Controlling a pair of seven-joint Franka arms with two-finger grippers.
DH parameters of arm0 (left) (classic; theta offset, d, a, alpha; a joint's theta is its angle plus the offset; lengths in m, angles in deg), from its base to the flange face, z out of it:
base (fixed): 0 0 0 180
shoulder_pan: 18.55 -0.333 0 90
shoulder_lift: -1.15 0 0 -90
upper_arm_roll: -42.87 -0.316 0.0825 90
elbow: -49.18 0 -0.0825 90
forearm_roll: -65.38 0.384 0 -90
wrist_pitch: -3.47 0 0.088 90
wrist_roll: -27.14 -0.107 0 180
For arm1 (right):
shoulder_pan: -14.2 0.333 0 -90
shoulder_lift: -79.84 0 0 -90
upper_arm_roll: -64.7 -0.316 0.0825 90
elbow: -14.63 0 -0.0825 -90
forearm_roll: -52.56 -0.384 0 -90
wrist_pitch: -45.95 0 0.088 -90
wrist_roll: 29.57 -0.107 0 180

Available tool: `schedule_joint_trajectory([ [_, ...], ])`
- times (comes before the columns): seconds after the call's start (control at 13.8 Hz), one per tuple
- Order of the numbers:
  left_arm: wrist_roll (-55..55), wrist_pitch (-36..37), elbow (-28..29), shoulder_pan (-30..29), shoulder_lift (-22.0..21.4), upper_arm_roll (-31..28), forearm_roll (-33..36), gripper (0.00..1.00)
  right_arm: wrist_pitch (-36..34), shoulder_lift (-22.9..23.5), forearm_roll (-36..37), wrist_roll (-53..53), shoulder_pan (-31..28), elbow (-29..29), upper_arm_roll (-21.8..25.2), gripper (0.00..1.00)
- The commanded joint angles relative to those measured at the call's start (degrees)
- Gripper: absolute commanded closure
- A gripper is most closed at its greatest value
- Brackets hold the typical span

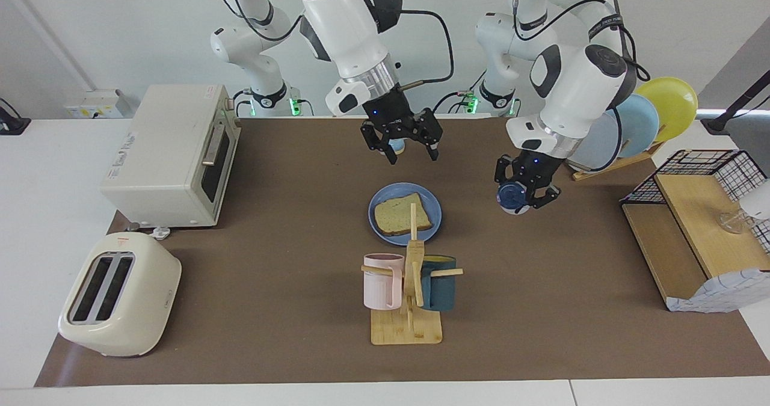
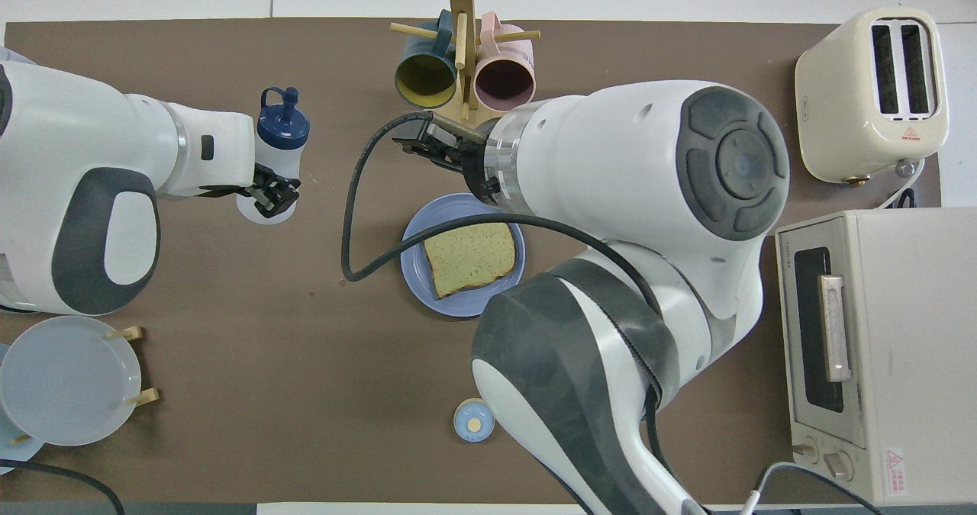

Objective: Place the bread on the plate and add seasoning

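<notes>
Beside the plate (image 1: 434, 219), the left claw (image 1: 522, 192) clamps the airborne seasoning (image 2: 279, 137).

1. The left arm is bent forward at the elbow, with its wrist tilted down and toward the right arm.
2. The left pincer (image 1: 522, 194) is carried in the air, clamped on the seasoning (image 2: 276, 152).
3. The right arm is raised high, its wrist angled forward over the tabletop.
4. The right pincer (image 1: 411, 151) is held aloft with its fingers spread apart and, apparently, nothing between them.
</notes>
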Motion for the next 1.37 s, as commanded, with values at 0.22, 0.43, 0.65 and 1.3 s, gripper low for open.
schedule_joint_trajectory([
  [0.22, -13.1, 8.1, 2.8, 0.8, -5.0, 0.5, -3.0, 1.0, -4.3, 5.9, -1.4, 0.9, -0.5, -11.9, -0.7, 0.0],
  [0.43, -18.9, 8.7, 4.9, 1.2, -6.0, 0.5, -6.5, 1.0, -0.4, 6.8, -3.7, 0.5, 0.3, -12.8, -0.8, 0.0],
  [0.65, -21.9, 7.2, 6.1, 3.7, -6.6, 0.5, -8.6, 1.0, 4.0, 6.7, -3.4, 0.5, 2.8, -11.9, -0.7, 0.12],
  [1.3, -21.3, -2.9, 15.1, 6.4, -12.8, 0.3, -9.8, 1.0, 0.8, 6.0, 1.6, 2.3, 4.9, -9.6, -0.7, 0.44],
])
